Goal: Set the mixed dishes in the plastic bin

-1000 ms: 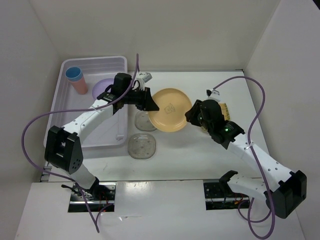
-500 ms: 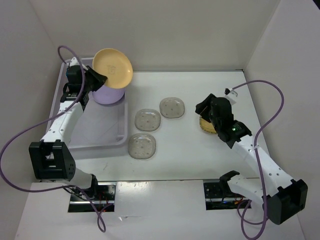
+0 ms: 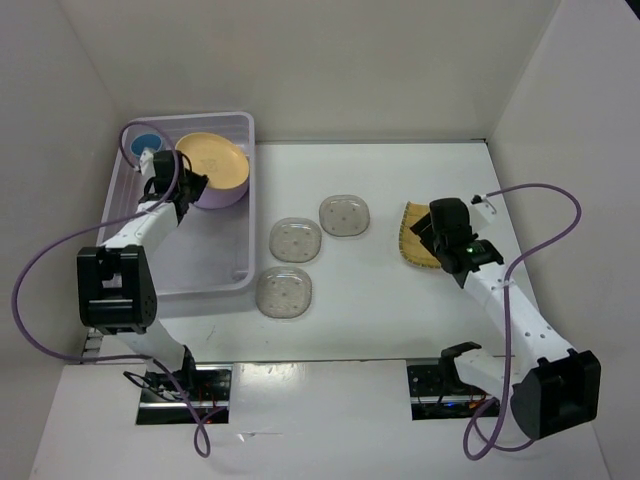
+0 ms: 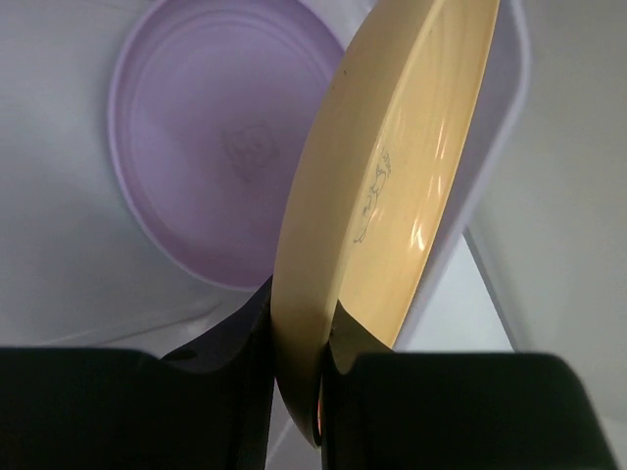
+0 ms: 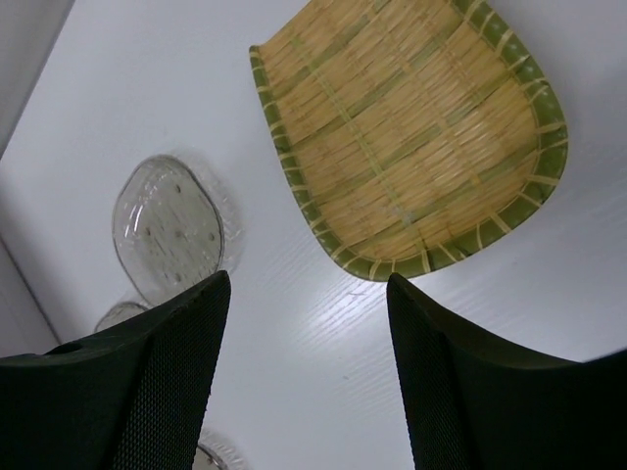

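Left gripper (image 4: 299, 338) clamped on the rim of the round orange-yellow plate (image 4: 392, 176), held face-up over the lavender bowl (image 4: 206, 147) at the far end of the plastic bin (image 3: 200, 265), whose long axis runs near-to-far along the table's left edge. Faint stamps on plate and bowl are unreadable. Right gripper (image 5: 306, 284), jaws apart, hovers over the yellow woven-textured plate (image 5: 411, 137) near the right edge.

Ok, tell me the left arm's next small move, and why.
Probably lower a little, then open and release. The left gripper is shut on the rim of the round orange-yellow plate, held over the lavender bowl inside the plastic bin, so letting go there should leave the plate resting on the bowl.
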Available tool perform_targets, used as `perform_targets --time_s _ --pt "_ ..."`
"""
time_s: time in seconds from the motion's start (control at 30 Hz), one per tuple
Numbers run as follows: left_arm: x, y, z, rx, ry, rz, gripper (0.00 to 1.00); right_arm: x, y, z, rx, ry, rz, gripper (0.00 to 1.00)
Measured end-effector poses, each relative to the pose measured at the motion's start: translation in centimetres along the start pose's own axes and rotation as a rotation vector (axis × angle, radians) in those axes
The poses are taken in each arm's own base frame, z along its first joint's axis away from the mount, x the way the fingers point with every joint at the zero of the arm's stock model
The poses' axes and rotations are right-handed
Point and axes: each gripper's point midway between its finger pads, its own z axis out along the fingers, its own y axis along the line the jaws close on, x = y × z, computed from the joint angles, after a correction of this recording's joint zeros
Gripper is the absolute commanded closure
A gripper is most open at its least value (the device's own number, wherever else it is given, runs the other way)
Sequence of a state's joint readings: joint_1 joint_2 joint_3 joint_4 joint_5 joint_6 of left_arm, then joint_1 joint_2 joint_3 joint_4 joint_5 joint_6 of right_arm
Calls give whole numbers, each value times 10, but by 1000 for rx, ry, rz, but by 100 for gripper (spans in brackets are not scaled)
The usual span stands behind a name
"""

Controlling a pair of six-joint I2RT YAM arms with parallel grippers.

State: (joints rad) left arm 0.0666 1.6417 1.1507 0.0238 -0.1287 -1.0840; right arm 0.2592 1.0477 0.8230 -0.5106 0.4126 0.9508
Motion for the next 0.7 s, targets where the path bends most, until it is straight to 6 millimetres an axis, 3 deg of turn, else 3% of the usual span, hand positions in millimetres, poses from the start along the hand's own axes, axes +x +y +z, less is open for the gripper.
perform_targets --time_s 0.23,0.37,0.47,0.57,0.6,0.63,0.67,0.7 --pt "8 37 29 -118 -4 -69 100 -12 -33 17 97 -12 81 28" --pt "19 51 53 -165 24 -92 100 -18 -46 23 139 -17 109 21" --pt "27 60 69 -189 49 -108 93 -22 -57 28 168 -16 132 20" --pt "29 55 81 -171 69 -135 78 -25 -68 33 198 -12 161 20" --pt "27 51 85 -160 76 -140 50 -25 -73 35 208 -9 169 19" --pt "27 49 88 -153 82 -142 30 -24 -76 36 216 -6 175 18" --pt "26 47 92 -144 90 -144 18 -24 -79 37 224 -4 180 16" --pt "28 46 93 -138 104 -147 14 -24 -81 38 233 -2 187 16"
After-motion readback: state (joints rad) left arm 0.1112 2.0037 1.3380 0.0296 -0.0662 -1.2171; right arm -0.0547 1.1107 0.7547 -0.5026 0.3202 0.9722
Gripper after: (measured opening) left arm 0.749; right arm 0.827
